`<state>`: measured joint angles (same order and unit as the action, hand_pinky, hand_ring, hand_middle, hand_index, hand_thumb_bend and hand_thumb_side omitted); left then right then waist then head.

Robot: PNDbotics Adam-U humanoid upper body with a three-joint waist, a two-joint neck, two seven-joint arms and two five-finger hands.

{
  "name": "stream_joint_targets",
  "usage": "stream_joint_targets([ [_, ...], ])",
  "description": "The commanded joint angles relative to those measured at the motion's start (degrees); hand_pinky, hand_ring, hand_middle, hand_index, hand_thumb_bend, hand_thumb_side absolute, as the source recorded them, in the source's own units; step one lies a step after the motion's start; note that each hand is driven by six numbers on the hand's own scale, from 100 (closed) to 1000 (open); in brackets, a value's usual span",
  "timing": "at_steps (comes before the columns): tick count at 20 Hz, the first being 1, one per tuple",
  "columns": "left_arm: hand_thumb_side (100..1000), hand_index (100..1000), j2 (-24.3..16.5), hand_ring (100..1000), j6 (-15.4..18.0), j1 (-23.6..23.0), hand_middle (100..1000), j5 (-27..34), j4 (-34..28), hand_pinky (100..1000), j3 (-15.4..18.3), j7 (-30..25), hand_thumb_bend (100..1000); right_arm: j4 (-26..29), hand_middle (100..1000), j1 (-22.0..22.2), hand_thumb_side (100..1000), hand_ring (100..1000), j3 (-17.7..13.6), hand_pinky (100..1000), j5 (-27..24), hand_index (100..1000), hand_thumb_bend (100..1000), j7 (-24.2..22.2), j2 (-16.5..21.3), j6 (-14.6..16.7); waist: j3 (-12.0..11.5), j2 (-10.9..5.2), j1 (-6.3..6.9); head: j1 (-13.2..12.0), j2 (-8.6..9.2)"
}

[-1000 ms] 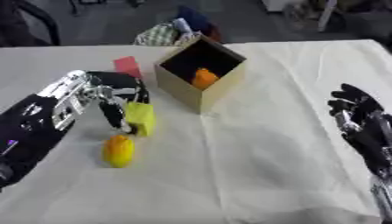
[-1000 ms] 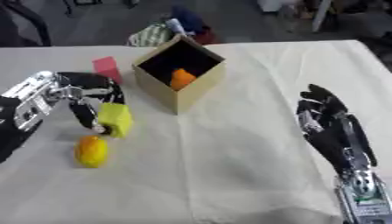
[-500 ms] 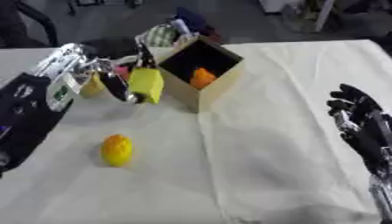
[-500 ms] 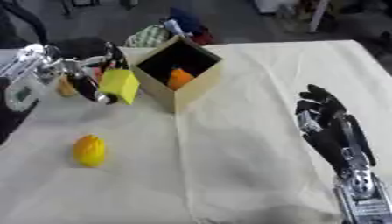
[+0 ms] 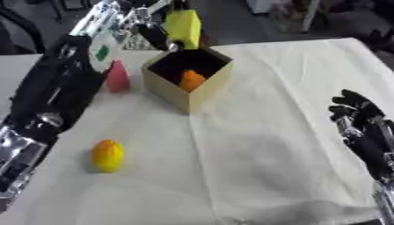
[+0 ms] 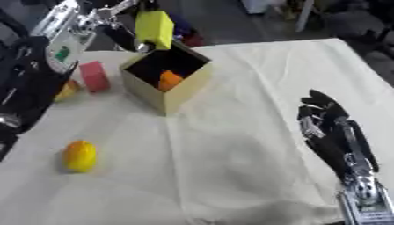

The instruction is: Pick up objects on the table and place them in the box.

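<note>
A yellow block [image 6: 154, 28] over a tan box [image 6: 181, 90] holding something orange [image 6: 169, 81], a pink block [image 6: 94, 75] at nine o'clock, cream cloth [image 6: 254, 110] beneath

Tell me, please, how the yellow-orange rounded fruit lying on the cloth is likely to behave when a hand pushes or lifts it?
The fruit looks egg-shaped with no flat face, so a push would probably roll it across the cloth. Its skin appears smooth, so fingers may slip unless they curl round it. It looks rigid rather than floppy, and should keep its shape when lifted.
</note>
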<state>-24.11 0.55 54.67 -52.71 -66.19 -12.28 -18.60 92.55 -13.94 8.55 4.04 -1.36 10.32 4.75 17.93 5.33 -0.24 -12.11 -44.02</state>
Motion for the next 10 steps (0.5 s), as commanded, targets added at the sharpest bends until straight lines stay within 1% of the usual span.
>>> stream_joint_targets([
  [1,105,651,1.23,528,-3.01,1.92,514,-3.04,4.07,614,3.35,2.13,451,0.57,787,-1.04,483,800,0.37,782,-0.42,902,100,-0.53,0.16,0.09,0.64,-0.18,-0.35,-0.86,-0.10],
  [3,114,660,1.90,536,-4.92,2.18,522,-4.95,7.18,622,5.01,3.80,449,0.51,786,-1.14,482,800,0.49,782,-0.51,902,100,-0.69,0.16,0.06,1.34,-0.03,-0.42,-1.21,-0.10],
  [5,131,704,2.46,564,-6.93,2.60,553,-6.97,10.45,644,5.97,5.76,450,0.48,786,-1.23,482,800,0.52,782,-0.61,902,100,-0.73,0.16,0.04,1.79,0.06,-0.52,-1.37,-0.10],
  [6,152,750,2.77,585,-7.97,2.80,578,-8.00,12.14,659,6.27,6.79,454,0.47,786,-1.26,482,800,0.54,782,-0.65,902,100,-0.76,0.13,0.04,1.94,0.09,-0.57,-1.41,-0.10],
  [7,166,772,3.08,600,-8.91,2.95,596,-8.95,13.67,670,6.41,7.71,460,0.47,786,-1.29,482,800,0.55,782,-0.69,902,100,-0.78,0.09,0.04,2.03,0.10,-0.62,-1.42,-0.10],
  [8,216,810,3.41,649,-9.75,3.10,660,-9.91,15.24,702,6.37,8.43,481,0.47,787,-1.30,481,799,0.57,782,-0.72,902,100,-0.81,0.05,0.04,2.07,0.10,-0.66,-1.43,-0.10],
  [9,251,830,3.71,680,-10.17,3.21,699,-10.94,16.91,722,6.40,8.63,497,0.47,787,-1.31,481,799,0.58,782,-0.73,902,100,-0.84,0.01,0.05,2.04,0.10,-0.72,-1.42,-0.10],
  [10,361,862,3.98,723,-10.04,3.36,750,-11.92,18.51,752,6.56,8.61,548,0.48,787,-1.31,481,799,0.57,782,-0.74,902,100,-0.85,-0.04,0.05,2.00,0.10,-0.77,-1.41,-0.10],
])
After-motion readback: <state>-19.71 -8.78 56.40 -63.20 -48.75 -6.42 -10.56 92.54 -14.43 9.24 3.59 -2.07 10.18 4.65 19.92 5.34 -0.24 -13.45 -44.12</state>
